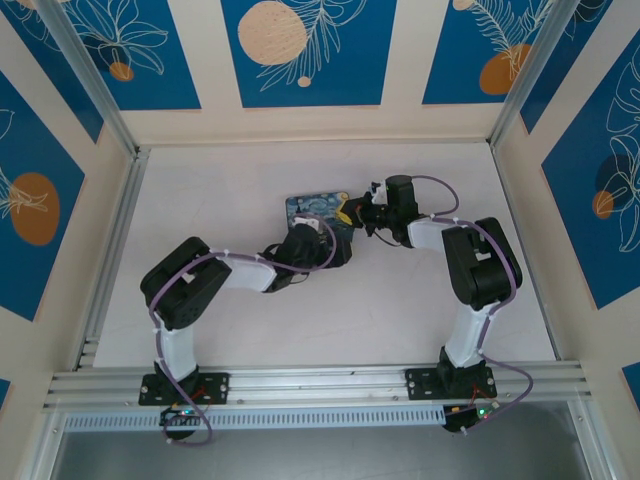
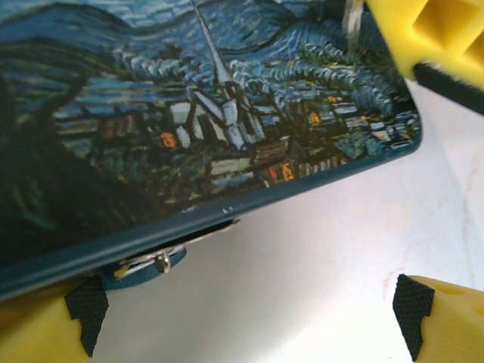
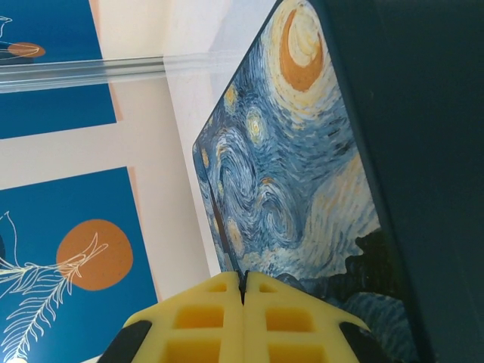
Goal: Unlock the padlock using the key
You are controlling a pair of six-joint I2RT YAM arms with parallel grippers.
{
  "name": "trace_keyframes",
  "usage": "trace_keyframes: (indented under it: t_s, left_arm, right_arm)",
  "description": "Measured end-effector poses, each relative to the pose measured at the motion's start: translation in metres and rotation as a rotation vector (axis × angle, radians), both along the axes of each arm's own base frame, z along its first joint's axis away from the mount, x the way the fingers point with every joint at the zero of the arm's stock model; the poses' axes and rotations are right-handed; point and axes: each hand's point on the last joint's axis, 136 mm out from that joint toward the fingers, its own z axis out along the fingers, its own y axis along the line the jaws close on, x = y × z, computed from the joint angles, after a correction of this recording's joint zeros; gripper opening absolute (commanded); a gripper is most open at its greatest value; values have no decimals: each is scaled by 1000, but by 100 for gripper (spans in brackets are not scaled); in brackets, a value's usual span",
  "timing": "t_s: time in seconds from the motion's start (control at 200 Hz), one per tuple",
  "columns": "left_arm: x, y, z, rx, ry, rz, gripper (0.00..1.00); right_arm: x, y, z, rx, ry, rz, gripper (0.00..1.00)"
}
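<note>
Before the left pincer (image 2: 249, 318), glossy swirl-painted tin (image 2: 227, 121) with silvery metal loop (image 2: 160, 262).

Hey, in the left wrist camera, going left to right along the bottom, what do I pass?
One black pad of the left gripper, then the small silvery fitting on the painted tin's lower edge, then bare white table, then the other black pad.

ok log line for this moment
left fingers: open, at edge of painted tin | right fingers: shut, over tin | small metal clasp on tin's edge: untouched
</note>
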Motion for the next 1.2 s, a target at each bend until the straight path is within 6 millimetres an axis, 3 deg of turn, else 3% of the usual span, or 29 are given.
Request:
trace_keyframes:
  t_s: [0.205,0.37,0.71,1.2]
  left_arm:
    - [6,10,-7,106,-27,11,98]
    - [8,2,-7,116,-33,-14,98]
    - [3,-21,12,-77,10,-48,98]
    - [8,-17,22,-290,67,41,97]
  right_arm:
    - [1,0,1,4,-3,-1,0]
    - [1,0,-1,3,-1,-1,0]
    - [1,1,-3,5,2,3,0]
    - [1,1,-7,9,3,3,0]
